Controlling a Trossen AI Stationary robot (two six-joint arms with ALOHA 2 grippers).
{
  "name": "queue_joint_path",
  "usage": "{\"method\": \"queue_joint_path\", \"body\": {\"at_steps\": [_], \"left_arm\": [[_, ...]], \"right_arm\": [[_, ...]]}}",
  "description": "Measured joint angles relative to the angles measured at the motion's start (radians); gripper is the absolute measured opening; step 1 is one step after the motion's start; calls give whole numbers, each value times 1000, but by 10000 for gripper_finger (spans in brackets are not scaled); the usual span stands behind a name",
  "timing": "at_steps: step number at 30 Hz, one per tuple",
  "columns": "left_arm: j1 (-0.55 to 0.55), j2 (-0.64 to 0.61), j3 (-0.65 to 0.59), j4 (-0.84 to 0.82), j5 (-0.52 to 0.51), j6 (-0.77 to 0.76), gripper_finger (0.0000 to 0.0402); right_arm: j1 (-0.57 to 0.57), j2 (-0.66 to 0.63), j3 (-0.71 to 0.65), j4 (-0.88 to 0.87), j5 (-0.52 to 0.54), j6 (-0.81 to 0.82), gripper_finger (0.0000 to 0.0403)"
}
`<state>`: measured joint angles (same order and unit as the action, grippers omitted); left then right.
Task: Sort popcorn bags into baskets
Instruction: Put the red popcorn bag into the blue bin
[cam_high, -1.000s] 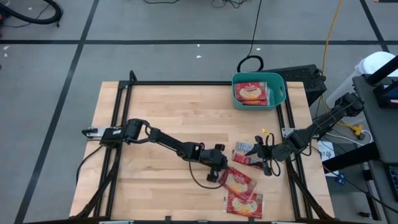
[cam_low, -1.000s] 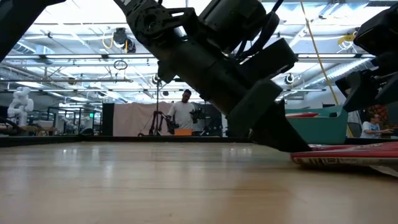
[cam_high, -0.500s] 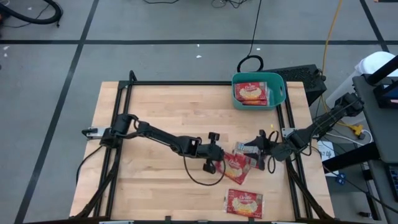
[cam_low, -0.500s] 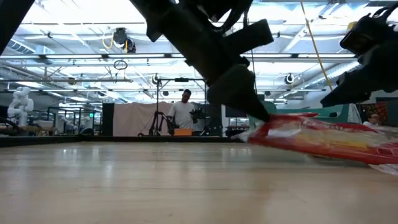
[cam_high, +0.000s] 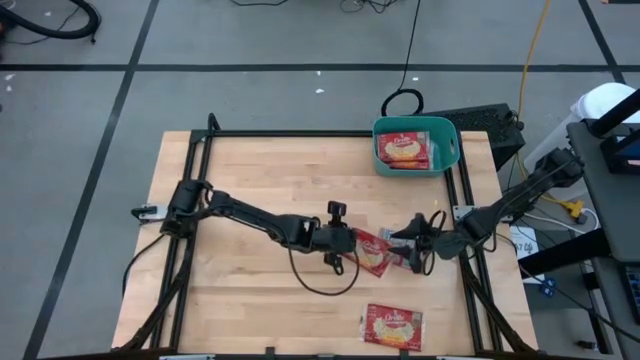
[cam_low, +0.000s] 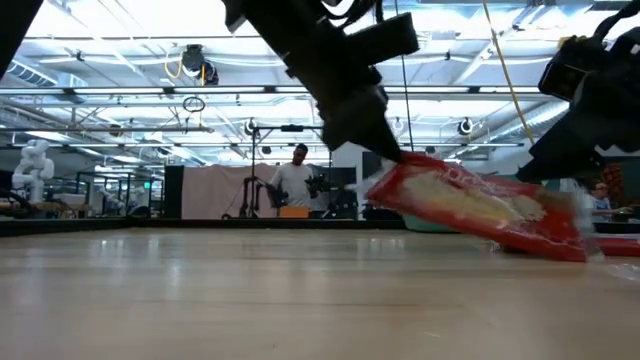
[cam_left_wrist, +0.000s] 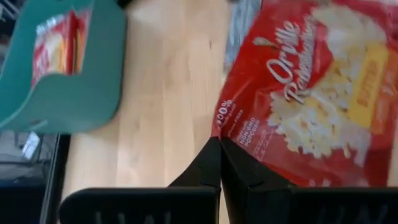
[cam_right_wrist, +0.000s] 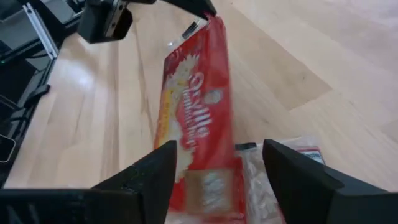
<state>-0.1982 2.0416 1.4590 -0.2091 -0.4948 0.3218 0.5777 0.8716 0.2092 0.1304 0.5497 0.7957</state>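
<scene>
The left gripper (cam_high: 349, 240) now carries a popcorn bag (cam_high: 372, 251) lifted off the table, moved toward the right gripper (cam_high: 414, 250).

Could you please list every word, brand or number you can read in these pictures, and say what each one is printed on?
"Orville Redenbacher's": white script on the held popcorn bag, pinched shut by the left gripper.
"100%": small white print on that bag's corner; the lines beneath include "NON-GMO POPCORN".
"Orville": on the same bag in the right wrist view.
Bags in the teal basket: too small to read; "Orville" is on the bag lying at the bottom of the high view.
</scene>
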Motion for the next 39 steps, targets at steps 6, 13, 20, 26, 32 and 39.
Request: {"method": "queue_joint_path", "body": {"at_steps": [6,13,20,26,32,39], "left_arm": [[-23,-27,0,-7,-14,39,1],[-42,-28,0,-1,-53,46,0],[-60,-28,0,-4,-173,54,0],[-66,-28,0,-7,-231,4,12],[-52,-65,1,-67,-205,-148,34],[-26,-172,1,-342,-154,-441,75]], "right_arm": [[-4,122,0,122,4,-17,268],[-5,271,-1,261,-32,-37,266],[-9,338,0,380,-81,-125,151],[-69,320,0,412,-87,-200,18],[-141,276,-1,399,-98,-270,21],[-200,153,0,316,-162,-333,8]]}}
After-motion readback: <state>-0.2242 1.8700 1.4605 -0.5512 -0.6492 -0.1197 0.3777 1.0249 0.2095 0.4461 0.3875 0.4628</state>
